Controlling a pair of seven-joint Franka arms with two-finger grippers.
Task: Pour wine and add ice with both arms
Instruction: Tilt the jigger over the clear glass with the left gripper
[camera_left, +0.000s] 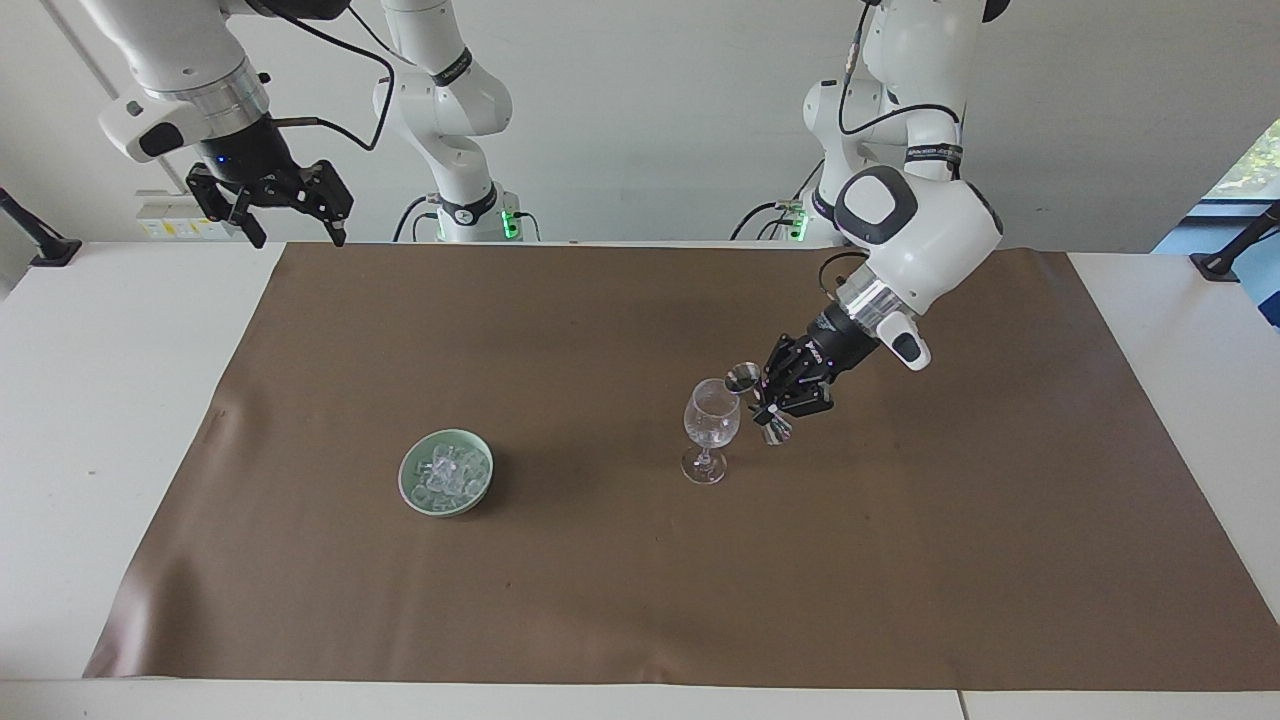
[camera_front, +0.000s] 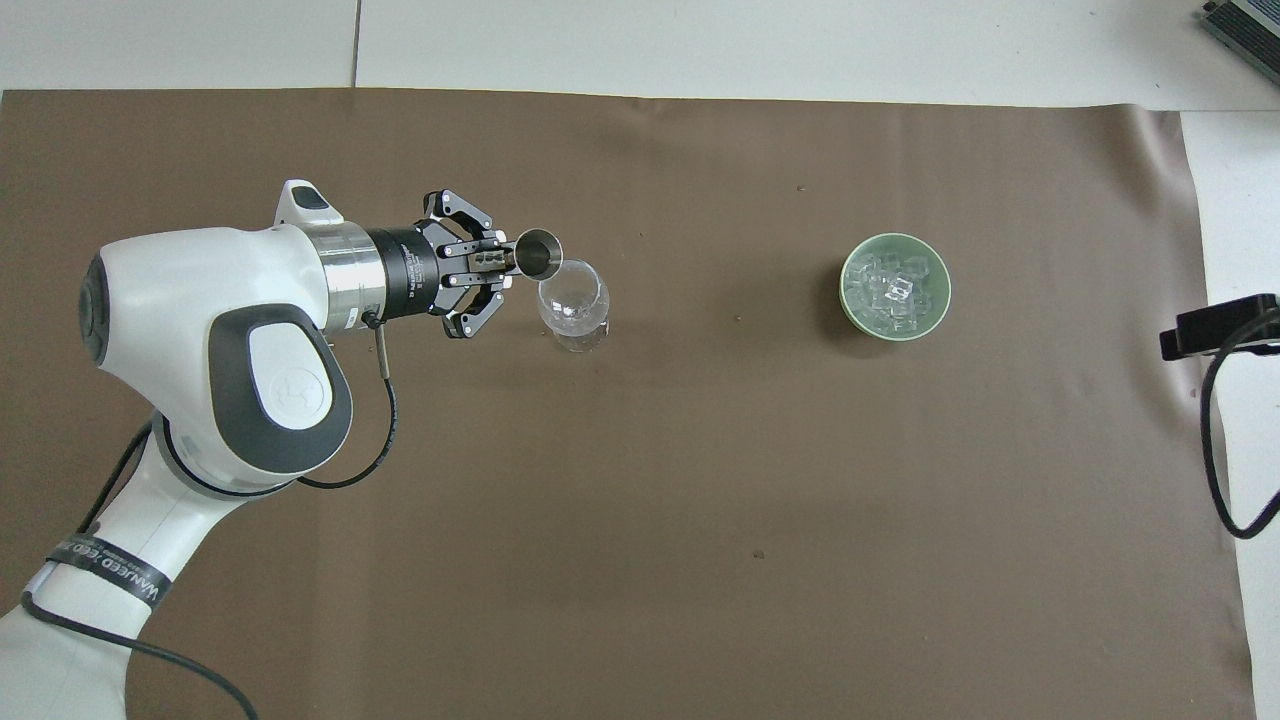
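Two large white jointed arms stand at one long side of a white table (camera_left: 120, 420) that is almost wholly covered by a wide brown paper sheet (camera_left: 620, 590). Reaching out from its end of the table, the left arm (camera_left: 915, 235) slants down over the sheet toward the middle, and its black two-finger left gripper (camera_left: 768, 392) is clamped on the waist of a small silver double-cone metal jigger (camera_front: 538, 252). That jigger is tipped, its upper cup leaning against or just above the rim of a clear stemmed wine glass (camera_left: 711, 412); whether they touch cannot be told. Waiting high over the sheet's corner at its own end, the right arm (camera_left: 170, 70) carries the right gripper (camera_left: 292, 228) with its fingers spread wide and nothing between them. Near the sheet's middle the wine glass stands upright on its foot, something pale and glinting in its bowl. Well apart from it, toward the right arm's end and slightly farther from the robots, sits a round pale green ceramic bowl (camera_left: 410, 485). Small clear ice cubes (camera_front: 893, 291) lie heaped in that bowl.
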